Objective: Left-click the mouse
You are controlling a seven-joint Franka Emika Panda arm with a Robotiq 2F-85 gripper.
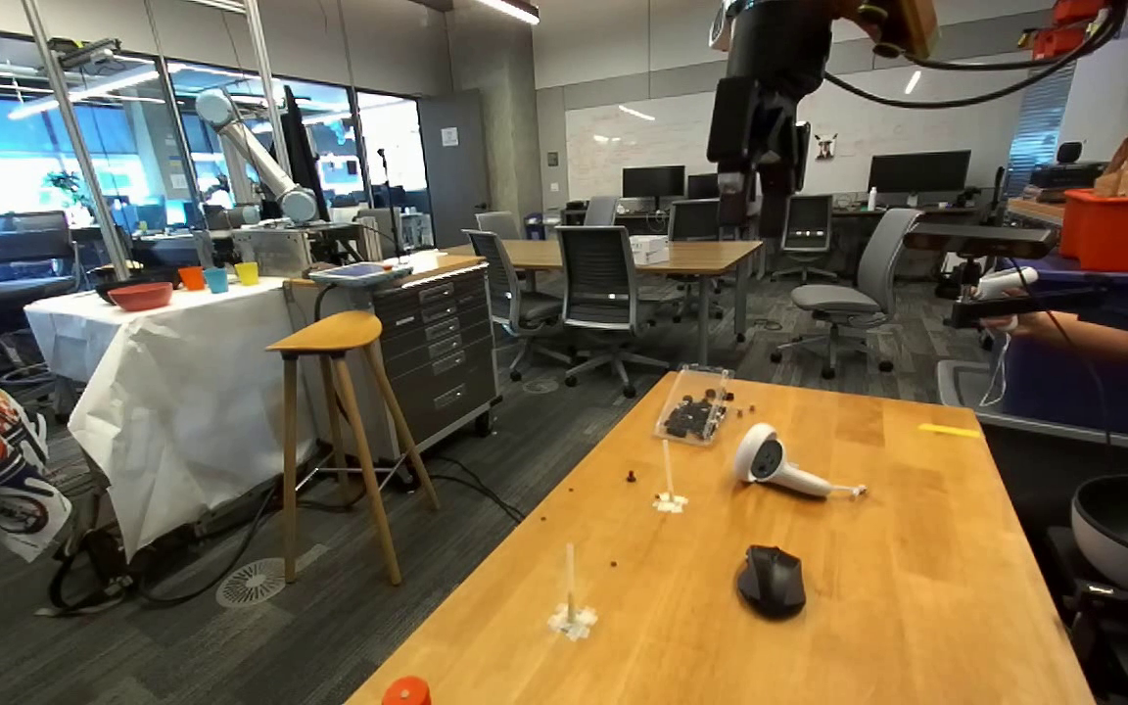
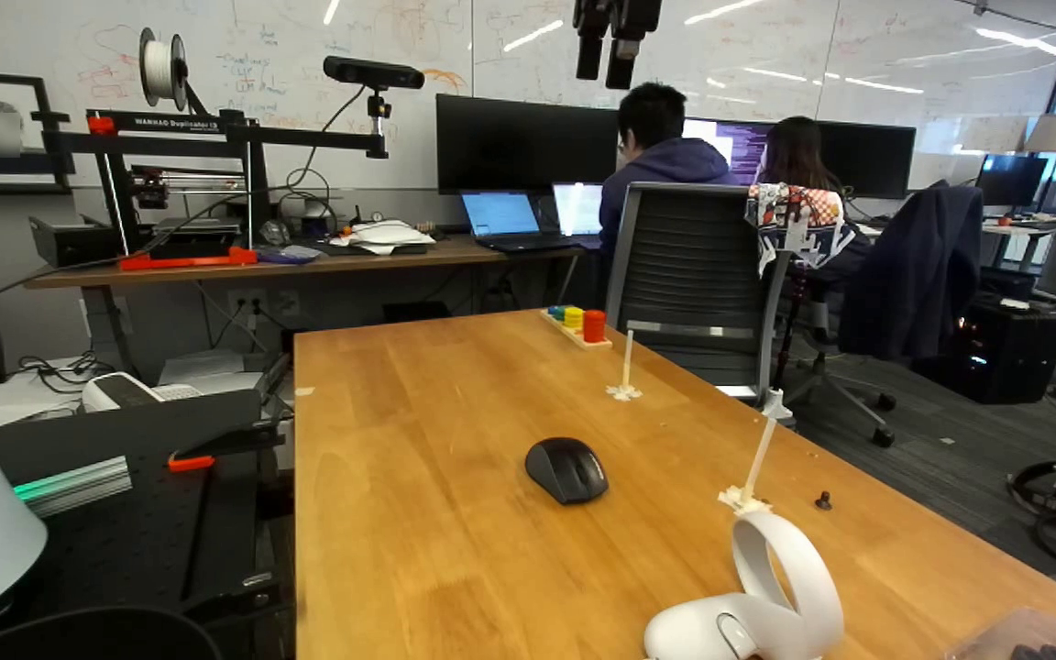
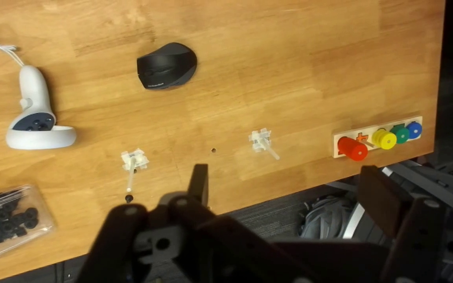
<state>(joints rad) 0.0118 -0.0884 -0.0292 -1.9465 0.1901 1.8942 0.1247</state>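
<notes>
The black mouse (image 1: 772, 582) lies on the wooden table. It also shows in an exterior view (image 2: 566, 469) and in the wrist view (image 3: 167, 66), at the upper left of centre. It has a rounded domed top and no visible cord. My gripper (image 3: 285, 171) is open, its two fingers wide apart with nothing between them. In both exterior views, my gripper (image 1: 763, 201) (image 2: 607, 71) hangs high above the table, well away from the mouse. In the wrist view its fingers point past the table's edge area, below and right of the mouse.
A white controller (image 3: 39, 114) lies beside the mouse. Two thin upright sticks, one here (image 3: 133, 161) and one here (image 3: 263, 142), are taped to the table. A clear tray (image 1: 693, 404) holds dark bits. A block toy with coloured discs (image 3: 376, 137) sits near the edge.
</notes>
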